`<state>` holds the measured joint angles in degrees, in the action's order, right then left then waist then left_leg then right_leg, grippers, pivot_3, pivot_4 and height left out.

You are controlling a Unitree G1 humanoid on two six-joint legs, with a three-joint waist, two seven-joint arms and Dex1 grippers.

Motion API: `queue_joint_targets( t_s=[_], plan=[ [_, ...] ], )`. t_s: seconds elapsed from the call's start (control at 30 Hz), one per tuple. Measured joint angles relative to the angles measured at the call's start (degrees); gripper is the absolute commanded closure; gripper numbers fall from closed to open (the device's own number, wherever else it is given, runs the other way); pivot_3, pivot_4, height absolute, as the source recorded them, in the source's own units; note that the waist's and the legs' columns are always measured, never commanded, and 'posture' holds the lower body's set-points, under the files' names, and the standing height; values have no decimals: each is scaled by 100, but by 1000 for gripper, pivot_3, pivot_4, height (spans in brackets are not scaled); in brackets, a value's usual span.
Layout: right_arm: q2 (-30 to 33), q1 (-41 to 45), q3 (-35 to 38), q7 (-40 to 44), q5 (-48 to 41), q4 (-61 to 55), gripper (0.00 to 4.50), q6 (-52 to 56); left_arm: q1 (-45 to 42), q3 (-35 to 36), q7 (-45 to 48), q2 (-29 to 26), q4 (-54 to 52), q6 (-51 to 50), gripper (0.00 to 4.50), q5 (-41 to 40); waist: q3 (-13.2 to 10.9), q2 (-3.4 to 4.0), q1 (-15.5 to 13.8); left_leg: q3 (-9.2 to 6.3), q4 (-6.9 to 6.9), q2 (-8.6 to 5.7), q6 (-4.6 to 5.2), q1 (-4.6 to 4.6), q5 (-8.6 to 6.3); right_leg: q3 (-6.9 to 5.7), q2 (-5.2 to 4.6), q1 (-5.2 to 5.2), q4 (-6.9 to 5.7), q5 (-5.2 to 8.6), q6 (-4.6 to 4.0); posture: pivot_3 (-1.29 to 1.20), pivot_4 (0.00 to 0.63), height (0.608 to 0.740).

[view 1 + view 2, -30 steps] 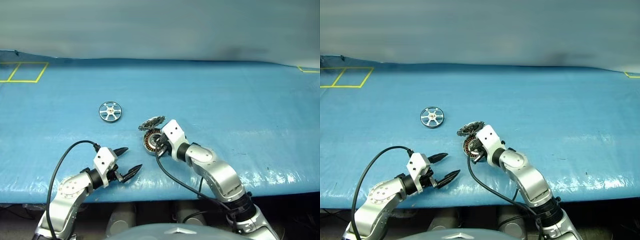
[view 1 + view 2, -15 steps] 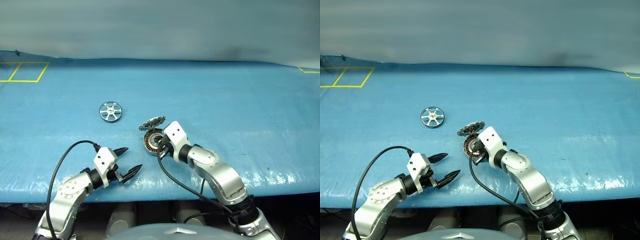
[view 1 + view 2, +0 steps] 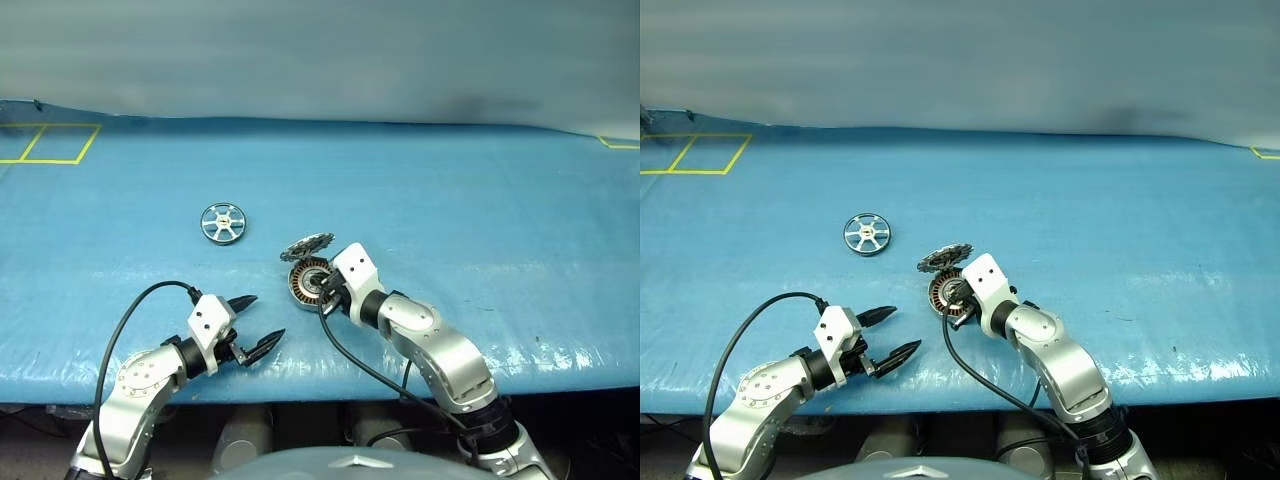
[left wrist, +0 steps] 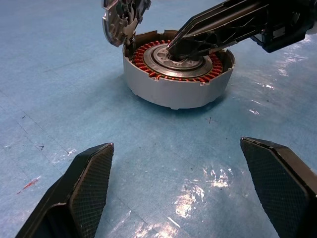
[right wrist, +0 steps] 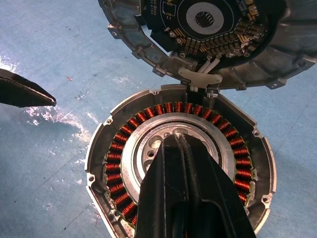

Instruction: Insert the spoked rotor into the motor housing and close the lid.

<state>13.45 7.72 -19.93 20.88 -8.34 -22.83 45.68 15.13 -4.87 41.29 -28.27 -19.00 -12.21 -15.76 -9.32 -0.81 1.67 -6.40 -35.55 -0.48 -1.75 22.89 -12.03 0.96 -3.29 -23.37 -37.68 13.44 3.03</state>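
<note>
Overhead, spoked rotor point(image 3: 222, 222) apart, right tool point(image 5: 179, 140) closed inside motor housing point(image 4: 178, 69), left tool point(image 3: 256, 323) open.

Bright even light; glare patches on blue table cover point(image 3: 520, 350).

The right gripper's point(image 5: 184, 144) shut black jaws cover the middle of the round grey motor housing's point(image 5: 99, 148) silver bearing, so any contact there cannot be told. The toothed grey metal lid point(image 5: 148, 44) is cut off at the right wrist view's edge.
</note>
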Motion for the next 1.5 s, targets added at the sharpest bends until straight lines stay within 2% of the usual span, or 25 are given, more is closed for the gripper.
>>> queue_joint_targets(
  t_s=[0.57, 0.7, 1.17, 1.5],
  plan=[
    [69, 80, -220, 36, 132, 46, 4453, 5, -22, -12, -1, 0, 6, 1, 0, 1, 25, -7, -2, -1, 1, 0, -1, -22, -1, 0, -4, -2, 6, 2, -1, 0, 150, 740],
    [340, 241, -494, 85, 365, 25, 4453, -73, -25, -12, 0, 0, 11, 1, 0, 1, 30, -10, -1, -3, 3, 1, -1, -22, -1, -4, -4, -2, 9, 2, -1, 0, 150, 740],
    [-110, 5, 137, 93, -151, -175, 4453, 149, -21, -12, -1, 1, 12, 1, 0, 0, 12, 8, 1, -3, 8, 0, -1, 16, -1, -5, -2, -10, 9, 1, 0, 0, 150, 740],
    [227, -56, 336, 40, -405, -944, 4453, 737, -10, -12, 1, 1, 12, 1, 0, -2, 4, 16, 6, -3, 6, 0, -1, 24, -1, -5, -1, -16, 9, 1, 0, 0, 150, 740]
  ],
)
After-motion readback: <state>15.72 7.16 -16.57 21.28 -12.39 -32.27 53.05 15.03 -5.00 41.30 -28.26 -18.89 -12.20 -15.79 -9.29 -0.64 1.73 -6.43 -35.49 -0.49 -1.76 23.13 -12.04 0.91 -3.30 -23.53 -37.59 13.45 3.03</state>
